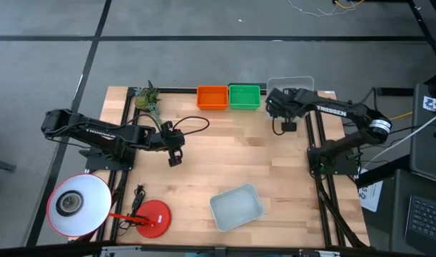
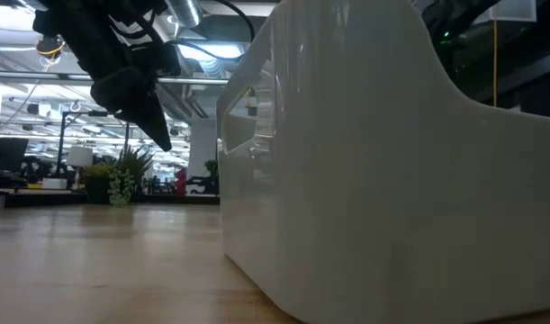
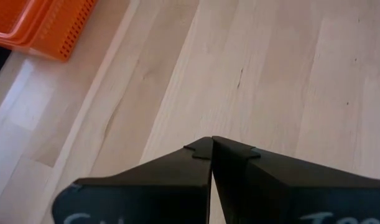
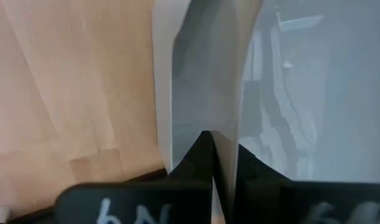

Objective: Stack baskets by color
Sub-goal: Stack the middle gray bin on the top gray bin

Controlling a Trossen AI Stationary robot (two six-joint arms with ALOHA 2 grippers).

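Here, the right gripper is seen closed on the wall of a translucent pale grey basket, its two dark fingers pinched together over the thin plastic edge. In the high view this gripper is found at the far right part of the table, with the clear grey basket partly hidden beneath the arm, just beside a green basket. An orange basket is placed touching the green one on its other side; whether each is a single basket or a stack cannot be told.

The left gripper is held shut on nothing, its fingertips pressed together above bare wood, with the orange basket seen off to one side. From above, this gripper is located over the left-middle of the table, well apart from all baskets.

A second pale grey basket is set alone near the front edge, tilted relative to the table's sides; it fills much of the low view. A red round lamp base is seen at the front left corner, and a small plant at the far left corner.
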